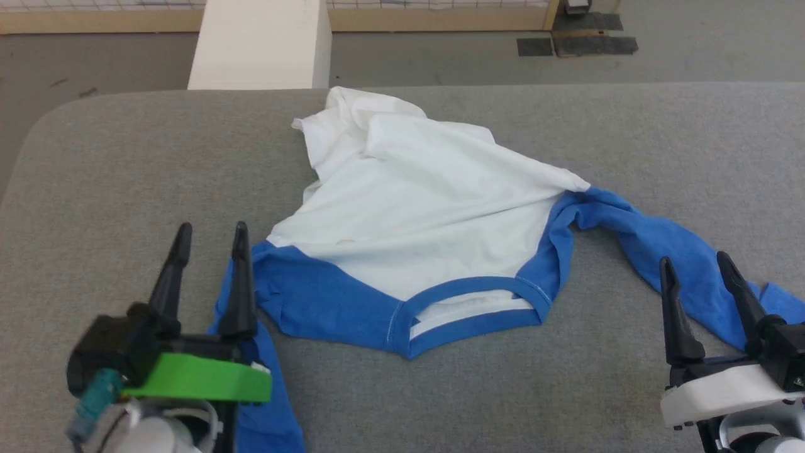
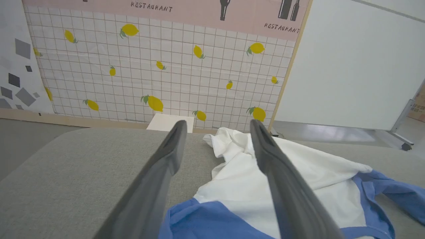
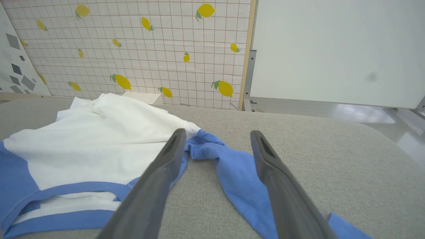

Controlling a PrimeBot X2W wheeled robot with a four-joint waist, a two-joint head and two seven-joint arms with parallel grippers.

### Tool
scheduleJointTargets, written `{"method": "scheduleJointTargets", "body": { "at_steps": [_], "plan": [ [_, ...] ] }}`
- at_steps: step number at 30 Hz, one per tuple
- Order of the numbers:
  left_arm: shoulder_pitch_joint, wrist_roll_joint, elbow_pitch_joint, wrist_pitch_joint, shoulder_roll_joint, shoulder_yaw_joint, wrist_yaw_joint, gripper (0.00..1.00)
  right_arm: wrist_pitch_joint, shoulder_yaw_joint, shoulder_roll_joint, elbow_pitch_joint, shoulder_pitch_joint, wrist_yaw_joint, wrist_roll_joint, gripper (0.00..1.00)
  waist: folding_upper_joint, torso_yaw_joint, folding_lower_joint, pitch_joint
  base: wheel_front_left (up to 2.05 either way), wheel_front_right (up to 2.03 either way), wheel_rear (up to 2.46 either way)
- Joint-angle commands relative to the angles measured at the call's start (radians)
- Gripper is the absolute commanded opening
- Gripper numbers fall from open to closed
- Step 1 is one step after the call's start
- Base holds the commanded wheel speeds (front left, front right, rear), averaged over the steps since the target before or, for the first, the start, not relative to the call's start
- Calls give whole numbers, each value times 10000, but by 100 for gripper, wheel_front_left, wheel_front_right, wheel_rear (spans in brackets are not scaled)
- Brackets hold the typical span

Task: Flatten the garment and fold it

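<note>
Shirt point(image 1: 409, 207): lies rumpled on the grey worktop point(image 1: 113, 163), white body bunched toward the far edge, blue neckband point(image 1: 465, 314) on the near side.
Left gripper point(image 1: 212, 228): jaws spread wide, gripping nothing, at the near left.
Right gripper point(image 1: 693, 259): jaws spread wide, empty, at the near right.
Left sleeve point(image 1: 270, 390): blue, trails to the near edge just beside the left gripper.
Right sleeve point(image 1: 666, 245): blue, twisted, stretches out under the right gripper.
Background: white block point(image 1: 261, 44) beyond the worktop; lemon-print wall point(image 2: 149, 66).
</note>
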Motion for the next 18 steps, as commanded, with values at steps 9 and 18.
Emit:
{"method": "scheduleJointTargets", "body": {
  "at_steps": [9,18],
  "plan": [
    [1946,2149,-141,-262,-2221,419,-2,100,-87,-130,3,61,377,-15,130,100,0,435,0,-719,0,0,0],
    [2438,2694,1156,-264,-2522,463,-969,100,-106,-228,3,8,549,-15,165,100,0,521,0,-880,0,0,0]
  ]
}}
